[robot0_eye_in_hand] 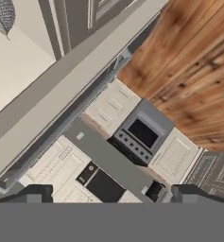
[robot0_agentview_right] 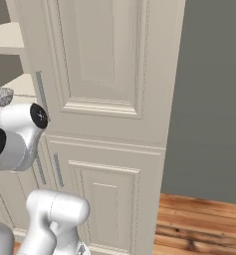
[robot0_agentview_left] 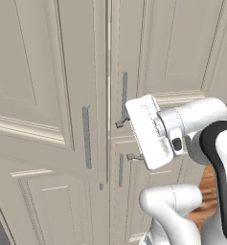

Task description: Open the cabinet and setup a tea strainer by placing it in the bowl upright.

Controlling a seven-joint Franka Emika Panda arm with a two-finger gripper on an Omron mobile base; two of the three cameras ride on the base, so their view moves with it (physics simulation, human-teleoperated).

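At left in the left base view, the cabinet (robot0_agentview_left: 182,48) has its upper left door (robot0_agentview_left: 33,95) swung out at an angle, with the grey handle (robot0_agentview_left: 86,136) on its free edge. Just right of that, the pincer (robot0_agentview_left: 126,139) hovers open in front of the seam between the doors. Its two tips are spread wide, one above the other, with nothing between them. I cannot tell whether either tip touches the right door.

At the left edge of the right base view, the strainer (robot0_agentview_right: 2,95) lies on a cream shelf (robot0_agentview_right: 10,37) inside, partly hidden behind the arm. The hand view catches the mesh basket in its top left corner, on the pale shelf beside the door's edge.

The step in hand looks like finishing the opening so there is room to reach in. To do it well, the left door should go fully aside first, pushed along its arc from near the free edge, not at the hinge. Then the pincer should roll so its tips point into the shelf, not along the door front. The thin wire handle is probably the better grip, taken close to the basket so it does not swing. The mesh would likely dent or slip. The wrist needs to stay clear of the door edge on the way in.
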